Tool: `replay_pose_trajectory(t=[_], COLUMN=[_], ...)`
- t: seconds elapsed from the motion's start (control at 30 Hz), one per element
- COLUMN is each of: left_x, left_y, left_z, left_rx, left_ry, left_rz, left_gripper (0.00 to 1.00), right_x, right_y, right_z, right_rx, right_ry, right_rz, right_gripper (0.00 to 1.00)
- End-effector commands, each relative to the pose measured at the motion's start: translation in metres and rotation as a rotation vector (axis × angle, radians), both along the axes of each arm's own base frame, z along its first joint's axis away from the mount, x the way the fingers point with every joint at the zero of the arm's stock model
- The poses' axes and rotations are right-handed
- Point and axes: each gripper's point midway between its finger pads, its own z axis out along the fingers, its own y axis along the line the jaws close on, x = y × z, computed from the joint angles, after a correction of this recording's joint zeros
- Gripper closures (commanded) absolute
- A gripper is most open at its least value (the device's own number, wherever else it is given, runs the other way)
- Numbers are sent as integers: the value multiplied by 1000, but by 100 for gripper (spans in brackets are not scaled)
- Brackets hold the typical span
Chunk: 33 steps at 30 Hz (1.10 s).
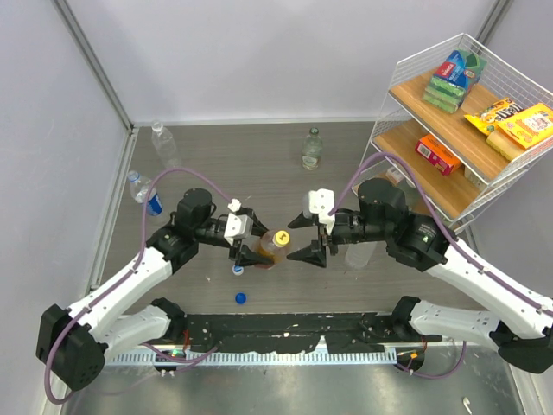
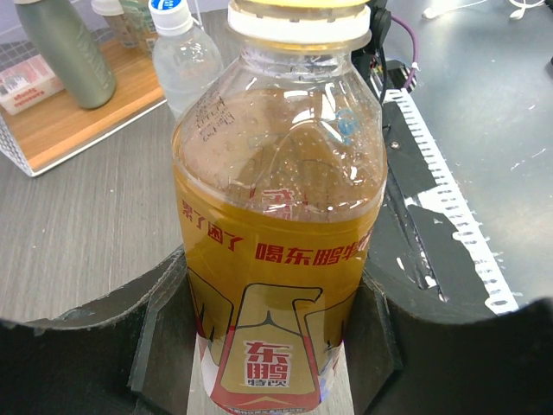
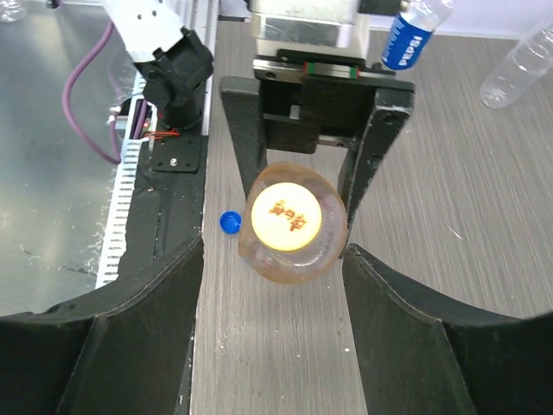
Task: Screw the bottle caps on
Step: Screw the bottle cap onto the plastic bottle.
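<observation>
My left gripper (image 1: pixel 256 245) is shut on the amber bottle (image 1: pixel 264 254) with the red label; its dark fingers (image 2: pixel 104 346) clamp the lower body (image 2: pixel 276 259). The bottle is held above the table and wears a yellow cap (image 1: pixel 281 239), which the right wrist view shows from above (image 3: pixel 285 218). My right gripper (image 1: pixel 304 237) is open just right of the cap, its fingertips (image 3: pixel 173 285) short of the bottle and not touching it. A dark blue cap (image 1: pixel 240 298) lies loose near the front edge. A white cap with a blue middle (image 1: pixel 238 270) lies beside the left fingers.
Clear bottles stand at the back left (image 1: pixel 162 143) and at the back middle (image 1: pixel 312 149). A blue-label bottle (image 1: pixel 145 192) stands at the left. Another clear bottle (image 1: pixel 359 253) sits under the right arm. A wire shelf rack (image 1: pixel 484 194) with snack boxes stands at the right.
</observation>
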Motion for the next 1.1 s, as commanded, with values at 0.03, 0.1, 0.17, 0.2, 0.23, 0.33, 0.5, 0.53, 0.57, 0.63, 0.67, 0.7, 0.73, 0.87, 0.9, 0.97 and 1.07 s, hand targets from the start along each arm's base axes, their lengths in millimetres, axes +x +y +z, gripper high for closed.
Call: replay_pose_trajectory(t=[0.03, 0.1, 0.17, 0.2, 0.23, 0.33, 0.5, 0.53, 0.57, 0.63, 0.67, 0.7, 0.73, 0.87, 0.9, 0.97, 1.07], left_x=[-4, -4, -4, -3, -3, -3, -3, -2, -2, 0, 2, 7, 12, 41, 50, 64, 83], left_y=[-2, -3, -3, -3, -3, -3, -3, -3, -4, -4, -4, -5, -5, -3, -2, 0, 2], left_z=[16, 15, 16, 15, 16, 16, 18, 18, 18, 18, 20, 20, 22, 32, 35, 40, 43], left_rx=[-29, -29, -29, -26, -27, -26, -29, -28, -26, -26, -28, -26, -27, -43, -61, -96, -115], left_ry=[-14, -11, -14, -9, -11, -9, -11, -7, -5, -7, -13, -10, -17, -83, -87, -106, -82], left_rz=[-49, -55, -52, -51, -49, -49, -45, -43, -40, -34, -23, 6, 34, 206, 262, 347, 452], left_gripper=[97, 97, 97, 97, 97, 97, 97, 97, 97, 96, 96, 96, 96, 96, 96, 96, 94], right_x=[-14, -14, -12, -11, -10, -7, 0, 1, 1, 3, 6, 8, 14, 30, 34, 49, 72], right_y=[4, 6, 8, 8, 10, 13, 15, 15, 16, 16, 15, 16, 16, 16, 17, 17, 20], right_z=[25, 28, 29, 31, 30, 28, 26, 25, 26, 23, 23, 21, 19, 7, 4, -2, -13], right_rx=[62, 71, 68, 72, 69, 65, 48, 46, 49, 42, 40, 35, 27, 8, 3, -6, -27], right_ry=[-70, -73, -67, -67, -65, -53, -32, -28, -28, -19, -17, 4, 8, 80, 89, 127, 196], right_rz=[108, 114, 112, 109, 108, 101, 68, 61, 59, 49, 31, 13, -22, -138, -160, -253, -394], right_gripper=[32, 32, 33, 34, 35, 38, 57, 59, 62, 75, 78, 82, 84, 94, 95, 98, 99])
